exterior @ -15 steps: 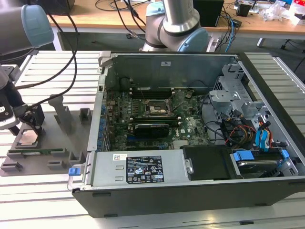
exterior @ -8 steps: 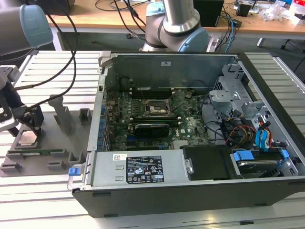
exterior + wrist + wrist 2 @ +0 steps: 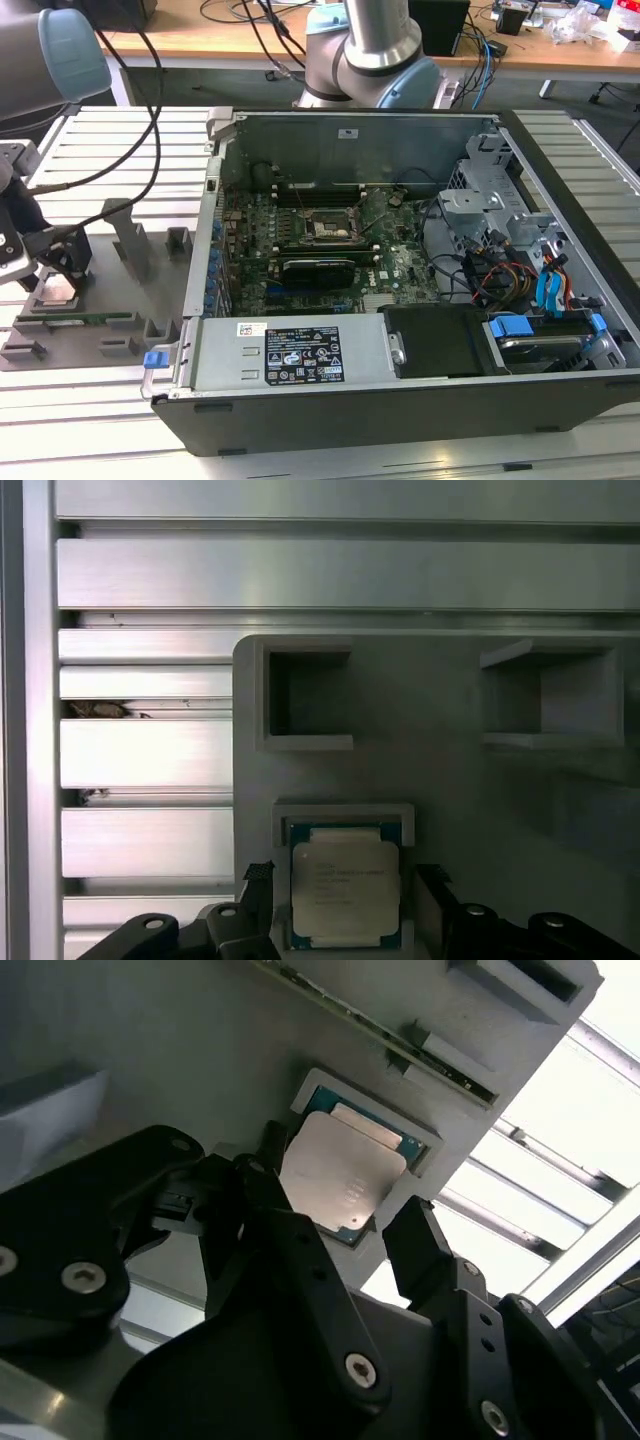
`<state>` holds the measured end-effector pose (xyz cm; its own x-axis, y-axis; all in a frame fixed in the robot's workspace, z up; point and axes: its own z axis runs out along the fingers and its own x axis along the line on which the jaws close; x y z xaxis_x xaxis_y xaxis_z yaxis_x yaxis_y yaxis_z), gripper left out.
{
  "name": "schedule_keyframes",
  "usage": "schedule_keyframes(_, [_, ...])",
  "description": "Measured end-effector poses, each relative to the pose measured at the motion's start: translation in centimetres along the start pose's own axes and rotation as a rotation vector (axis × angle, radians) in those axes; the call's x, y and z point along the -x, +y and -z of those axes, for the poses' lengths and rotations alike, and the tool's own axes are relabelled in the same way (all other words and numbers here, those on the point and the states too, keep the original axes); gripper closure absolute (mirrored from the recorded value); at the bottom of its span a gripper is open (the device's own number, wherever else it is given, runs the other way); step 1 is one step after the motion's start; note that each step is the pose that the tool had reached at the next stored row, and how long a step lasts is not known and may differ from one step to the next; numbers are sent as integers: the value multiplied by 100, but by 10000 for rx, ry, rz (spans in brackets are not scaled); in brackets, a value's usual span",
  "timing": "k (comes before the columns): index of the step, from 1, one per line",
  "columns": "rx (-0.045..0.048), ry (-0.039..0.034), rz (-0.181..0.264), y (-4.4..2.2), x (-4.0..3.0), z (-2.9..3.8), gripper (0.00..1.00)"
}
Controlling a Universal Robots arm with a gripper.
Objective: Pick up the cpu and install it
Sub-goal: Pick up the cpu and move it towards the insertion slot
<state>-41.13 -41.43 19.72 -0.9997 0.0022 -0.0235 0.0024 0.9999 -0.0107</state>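
Several long ribbed aluminium slats make up the table [image 3: 110,125] I am working over, and a wooden desk [image 3: 170,30] strewn with cables stands at the back of the room. Under the claw [image 3: 60,262] lies a matte grey fixture plate [image 3: 100,345] with square pockets and upright posts. Well apart from the claw, toward the exterior view's right, sits the open black computer case [image 3: 400,410], its green motherboard [image 3: 395,270] bared. The cpu [image 3: 345,890], a flat square with a smooth silvery lid over a green edge, rests in a framed recess of the plate, directly between the claw's black fingers [image 3: 410,1235]. The claw is spread wide, one finger on each side of the chip, gripping nothing. I cannot tell whether the fingertips touch its edges.
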Motion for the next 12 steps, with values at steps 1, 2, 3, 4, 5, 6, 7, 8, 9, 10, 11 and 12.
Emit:
schedule_keyframes(1, [11,4,4,-9,8,-3,34])
schedule_keyframes(2, [27,11,10,-21,20,-11,34])
schedule_keyframes(3, [29,20,17,-24,29,-16,34])
schedule_keyframes(4, [35,28,23,-27,36,-23,34])
schedule_keyframes(5, [51,31,28,-27,40,-31,34])
schedule_keyframes(6, [68,33,28,-27,40,-36,34])
schedule_keyframes(7, [89,34,29,-27,40,-42,34])
schedule_keyframes(8, [116,33,29,-27,41,-48,34])
schedule_keyframes(9, [178,33,29,-27,40,-58,34])
schedule_keyframes(10, [227,33,27,-26,36,-68,34])
schedule_keyframes(11, [228,33,29,-28,33,-70,34])
schedule_keyframes(12, [225,35,29,-27,30,-70,34])
